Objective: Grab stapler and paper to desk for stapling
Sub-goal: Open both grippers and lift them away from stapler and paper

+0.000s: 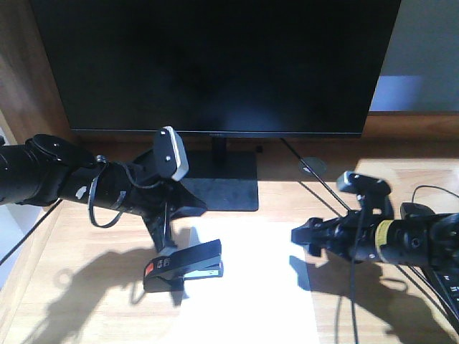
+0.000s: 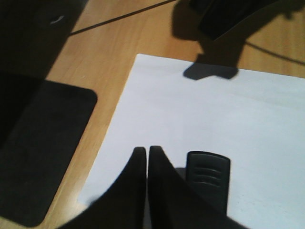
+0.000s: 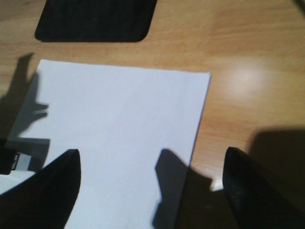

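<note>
Partly, left pincer [image 1: 166,247] (closed) hides stapler [image 1: 188,266].

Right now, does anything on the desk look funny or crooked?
Not much. The paper lies flat on the desk, and the stapler sits on the paper's left edge with its top gaping open. The left tool is pinched shut right beside it.
</note>
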Controlling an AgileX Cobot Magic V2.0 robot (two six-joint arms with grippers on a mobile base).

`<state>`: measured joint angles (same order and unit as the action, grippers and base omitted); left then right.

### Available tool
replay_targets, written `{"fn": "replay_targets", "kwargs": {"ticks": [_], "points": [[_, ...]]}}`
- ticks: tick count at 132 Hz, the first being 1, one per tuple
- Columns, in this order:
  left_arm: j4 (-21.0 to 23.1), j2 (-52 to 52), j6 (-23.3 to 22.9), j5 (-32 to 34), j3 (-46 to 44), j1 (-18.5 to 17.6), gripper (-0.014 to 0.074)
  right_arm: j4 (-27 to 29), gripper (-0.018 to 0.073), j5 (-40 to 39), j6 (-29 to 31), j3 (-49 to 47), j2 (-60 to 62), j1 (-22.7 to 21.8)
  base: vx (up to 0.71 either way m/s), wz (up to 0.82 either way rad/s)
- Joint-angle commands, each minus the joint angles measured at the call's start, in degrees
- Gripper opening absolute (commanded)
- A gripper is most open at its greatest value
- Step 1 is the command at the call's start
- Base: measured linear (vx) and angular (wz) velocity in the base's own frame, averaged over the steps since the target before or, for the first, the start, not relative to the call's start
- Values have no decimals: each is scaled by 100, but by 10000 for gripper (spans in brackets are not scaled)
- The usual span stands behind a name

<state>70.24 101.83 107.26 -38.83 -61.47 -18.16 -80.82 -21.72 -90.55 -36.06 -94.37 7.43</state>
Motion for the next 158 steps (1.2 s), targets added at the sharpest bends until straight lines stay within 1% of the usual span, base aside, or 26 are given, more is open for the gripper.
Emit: {"fn": "replay_targets", "kwargs": {"ticks": [1,6,19,20,33,34,45,46,51,54,63,64,73,75,76,77,78,79,80,81,88,91,95,102,111,158], "points": [[20,-311,-782,448,-115,-2,-6,-192,541,458,62,-92,584,-4,0,0],[-102,-326,-1071,593,-115,-2,-6,-262,523,593,62,-92,707,-4,0,0],[-823,-448,-2080,1122,-99,-2,-6,-525,446,1125,62,-92,1227,-4,0,0],[-995,-481,-2219,1193,-99,-2,-6,-548,426,1192,62,-92,1287,-4,0,0],[-1810,-681,-3119,1601,-98,-2,-6,-577,332,1596,62,-92,1619,-4,0,0],[-2024,-717,-3253,1656,-98,-2,-6,-577,306,1651,62,-92,1670,-4,0,0],[-2713,-917,-3986,1921,-98,-2,-6,-577,204,1877,62,-92,1939,-4,0,0],[-2853,-957,-4220,1956,-98,-2,-6,-577,195,1907,62,-92,1982,-4,0,0],[-3199,-1050,-4539,2029,-98,-2,-6,-577,148,1958,62,-92,2069,-4,0,0],[-3549,-1138,-4945,2096,-98,-2,-6,-577,112,1988,62,-92,2148,-4,0,0],[-4119,-1271,-5628,2179,-98,-2,-6,-577,34,2009,69,-92,2325,-4,0,0],[-4262,-1304,-5896,2187,-98,-2,-6,-577,17,2010,69,-92,2362,-4,0,0],[-4908,-1438,-6728,2178,-98,3,-6,-609,-15,2010,69,-92,2521,-4,0,0],[-5205,-1494,-7201,2171,-98,3,-6,-646,-13,2010,69,-92,2602,-4,0,0],[-5205,-1494,-7201,2171,-98,3,-6,-646,-13,2010,69,-92,2602,-4,0,0],[-5352,-1522,-7564,2165,-98,3,-6,-668,-12,2010,69,-92,2635,-4,0,0],[-5352,-1522,-7564,2165,-98,3,-6,-668,-12,2010,69,-92,2635,-4,0,0],[-5574,-1552,-7807,2166,-98,3,-6,-689,-11,2010,69,-92,2667,-4,0,0],[-5574,-1552,-7807,2166,-98,3,-6,-689,-11,2010,69,-92,2667,-4,0,0],[-5719,-1590,-8048,2164,-98,3,-6,-703,-11,2010,69,-92,2700,-4,0,0],[-6143,-1678,-8722,2149,-98,3,-6,-717,-10,2010,69,-92,2825,-4,0,0],[-6407,-1734,-9179,2139,-98,3,-6,-717,-9,2010,69,-92,2900,-4,0,0],[-6706,-1809,-9460,2134,-93,3,-6,-717,-8,2010,69,-92,3000,-4,0,0],[-7024,-1925,-9753,2126,-87,3,-6,-717,-8,2010,69,-92,3124,-4,0,0],[-7291,-2165,-9821,2245,-5,3,-6,-712,-8,2010,63,-76,3357,-4,0,0],[-7327,-3888,-9814,3918,1689,3,-6,-847,-8,2004,76,136,4603,-4,0,0]]}}
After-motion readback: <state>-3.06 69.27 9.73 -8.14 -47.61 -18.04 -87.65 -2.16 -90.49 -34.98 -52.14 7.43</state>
